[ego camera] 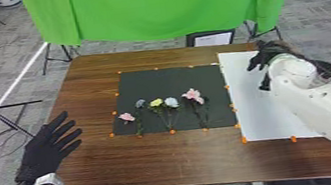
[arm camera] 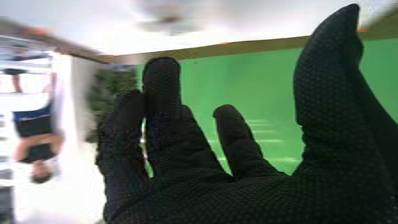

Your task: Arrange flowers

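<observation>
At the left, the black-gloved left hand point(ego camera: 44, 152) is hanging beside the brown wooden tabletop point(ego camera: 90, 94), its fingers spreading apart and holding nothing. Further right, the artificial flowers are lying on a matte black rectangular sheet point(ego camera: 178, 79): a small pale-pink flower point(ego camera: 126, 117) is sitting lowest at the left, then a dusty-blue flower point(ego camera: 140, 103), a yellow flower point(ego camera: 156, 102) and a pale-blue flower point(ego camera: 171, 102) are forming a close group, and a larger pink flower point(ego camera: 193, 95) is ending the row, their thin green stems pointing mostly towards the robot. Beyond them, the black-gloved right hand point(ego camera: 272, 54) is hovering over the far part of a long white sheet point(ego camera: 258, 110), its fingers standing loosely apart and grasping nothing. The robot seems to be getting ready for a pick or an adjustment. To do it well, the right hand should be coming down from above, closing gently on a single stem below the bloom and lifting before moving sideways. In the middle group, the stems are lying so close that a careless pinch could be dragging a neighbour along or crushing petals.
</observation>
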